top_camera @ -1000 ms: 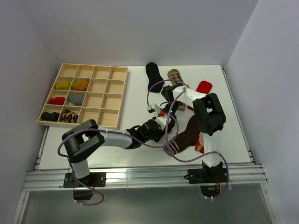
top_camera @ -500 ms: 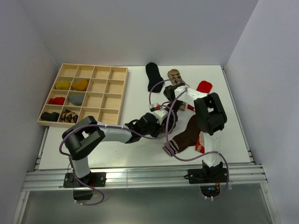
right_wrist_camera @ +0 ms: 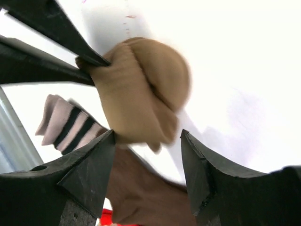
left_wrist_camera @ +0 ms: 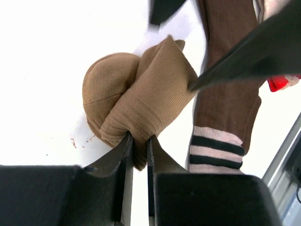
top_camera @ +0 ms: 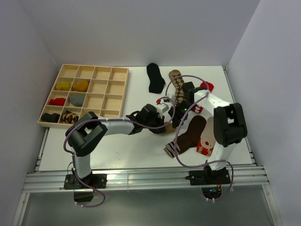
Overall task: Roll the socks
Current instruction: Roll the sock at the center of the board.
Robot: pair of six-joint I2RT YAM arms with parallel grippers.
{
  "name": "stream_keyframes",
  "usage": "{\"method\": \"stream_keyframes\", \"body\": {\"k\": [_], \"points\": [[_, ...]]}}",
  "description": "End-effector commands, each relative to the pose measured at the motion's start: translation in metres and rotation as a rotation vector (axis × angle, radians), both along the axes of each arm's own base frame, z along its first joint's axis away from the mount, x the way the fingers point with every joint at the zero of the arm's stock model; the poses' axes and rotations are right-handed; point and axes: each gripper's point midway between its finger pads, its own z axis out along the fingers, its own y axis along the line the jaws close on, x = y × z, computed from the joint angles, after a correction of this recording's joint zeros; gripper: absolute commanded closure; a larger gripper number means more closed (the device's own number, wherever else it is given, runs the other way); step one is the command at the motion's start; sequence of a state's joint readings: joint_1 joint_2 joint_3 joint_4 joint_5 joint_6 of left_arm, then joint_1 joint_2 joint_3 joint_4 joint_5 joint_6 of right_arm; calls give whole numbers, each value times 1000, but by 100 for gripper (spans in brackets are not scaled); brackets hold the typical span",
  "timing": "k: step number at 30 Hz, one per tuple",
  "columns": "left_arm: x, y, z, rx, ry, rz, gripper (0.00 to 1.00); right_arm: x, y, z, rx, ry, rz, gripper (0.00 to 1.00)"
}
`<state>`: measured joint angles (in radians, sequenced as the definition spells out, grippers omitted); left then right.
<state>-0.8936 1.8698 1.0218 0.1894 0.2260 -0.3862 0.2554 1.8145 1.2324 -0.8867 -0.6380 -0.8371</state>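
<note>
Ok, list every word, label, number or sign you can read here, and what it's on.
None: no view shows readable text.
White figure on the red sock: a picture, no lettering.
Faint red specks on the table beside the tan sock: smudges, not readable.

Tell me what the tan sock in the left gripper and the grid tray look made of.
Tan sock: soft ribbed knit, matte, possibly a cotton blend; fine ribs show, and it bunches where the left gripper pinches it. Grid tray: pale matte wood, judging by its colour and thin slat dividers.
</note>
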Motion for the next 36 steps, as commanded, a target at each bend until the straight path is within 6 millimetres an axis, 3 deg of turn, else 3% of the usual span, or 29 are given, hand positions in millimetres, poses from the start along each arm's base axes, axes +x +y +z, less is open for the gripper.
{"method": "stream_keyframes", "body": {"k": [1, 8, 16, 19, 27, 36], "points": [[-39, 25, -41, 148, 228, -53, 100, 31, 0, 30, 80, -214, -35, 36], [-35, 27, -36, 148, 325, -57, 100, 22, -16, 53, 147, -376, -22, 33], [-31, 29, -33, 153, 419, -66, 100, -1, -19, 39, 135, -489, 72, 28], [-28, 26, -31, 159, 428, -70, 100, -8, -12, 40, 143, -515, 103, 26], [-27, 21, -37, 162, 457, -72, 100, -19, 3, 16, 62, -608, 177, 24], [-26, 18, -39, 151, 486, -74, 100, -7, 7, 3, -17, -659, 184, 25]]}}
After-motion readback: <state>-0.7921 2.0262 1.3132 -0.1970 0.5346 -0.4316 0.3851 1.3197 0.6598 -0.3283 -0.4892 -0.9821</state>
